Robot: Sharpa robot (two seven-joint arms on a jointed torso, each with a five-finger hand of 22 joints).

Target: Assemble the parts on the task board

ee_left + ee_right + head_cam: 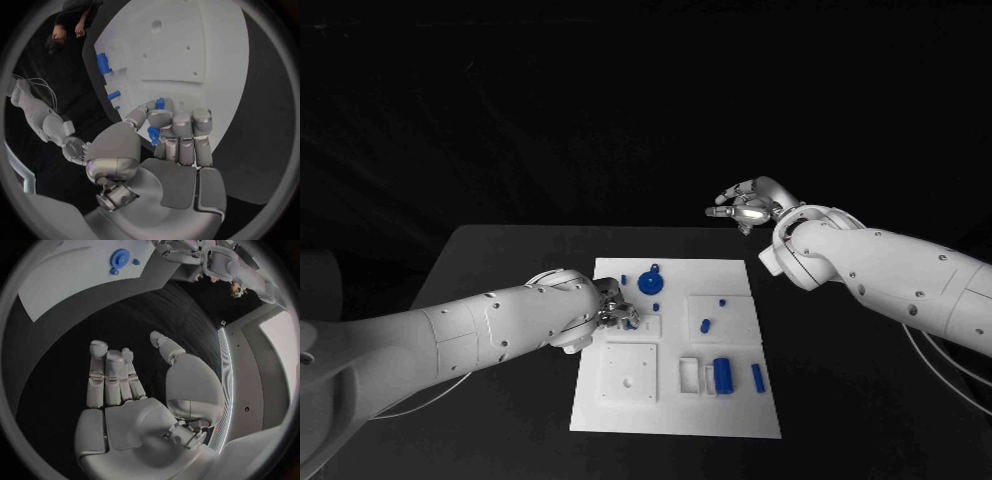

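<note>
White rectangular task board (678, 400) lies flat in the middle of the black desk (488, 250), its long side running away from the robot. Toward its 12 o'clock end sits a round blue gear-like part (651, 284) with a small blue peg (626, 279) just beside it at 9 o'clock. Near the centre lies a short blue cylinder (707, 324), and a tiny blue piece (721, 299) lies near it at about 1 o'clock. At the board's 5 o'clock corner lies a blue block (723, 375), with a slim blue bar (757, 376) just beside it at 3 o'clock and an open white slot (689, 374) at 9 o'clock. A raised square white plate (629, 373) occupies the 7 o'clock corner.

The left hand (616, 313) rests low over the board's 9 o'clock edge; in the left wrist view its fingers (181, 131) curl around a small blue part (154, 133), pinching it against the thumb. The right hand (751, 206) is raised beyond the board's 1 o'clock corner, well apart from it, fingers (107, 375) loose and spread, holding nothing.
</note>
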